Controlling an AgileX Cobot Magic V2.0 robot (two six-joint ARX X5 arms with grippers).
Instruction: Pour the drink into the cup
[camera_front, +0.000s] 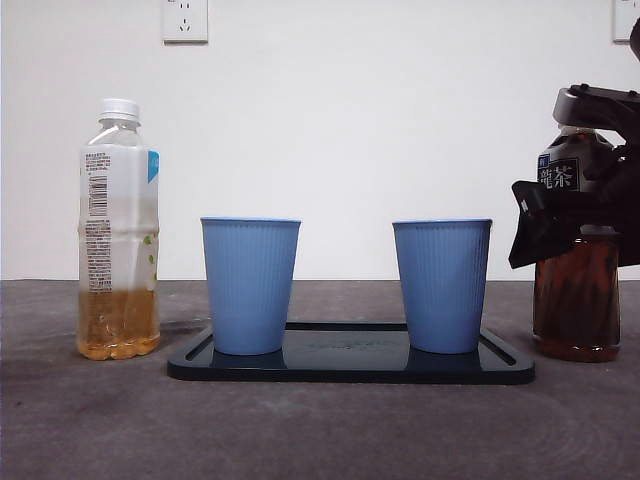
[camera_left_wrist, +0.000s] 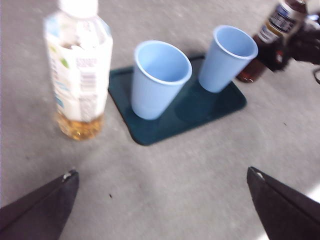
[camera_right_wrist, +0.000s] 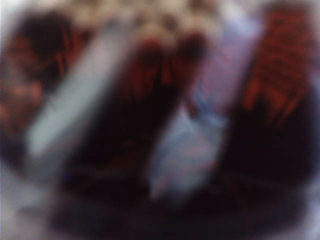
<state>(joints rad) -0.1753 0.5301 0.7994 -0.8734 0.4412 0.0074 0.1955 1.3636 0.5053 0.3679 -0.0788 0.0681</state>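
The dark tea bottle (camera_front: 577, 290) stood upright on the grey bench (camera_front: 320, 430), just off the tray's end, with my right gripper (camera_front: 560, 215) around its middle. My right wrist camera was pressed so close that it gave only a blur of dark reddish brown and pale label, so I could not tell how firmly those jaws were closed on it, if at all. Beside the bottle, two blue ribbed cups stood upright on a dark tray (camera_front: 350, 368), one (camera_front: 442, 285) near the tea and one (camera_front: 250, 285) toward the far end, apart from each other. Beyond the tray, a capped clear bottle (camera_front: 118, 230) with a white label held amber drink in its lower part. My left gripper (camera_left_wrist: 162, 200) hung above the bench near that bottle, its jaws spread wide and holding nothing.
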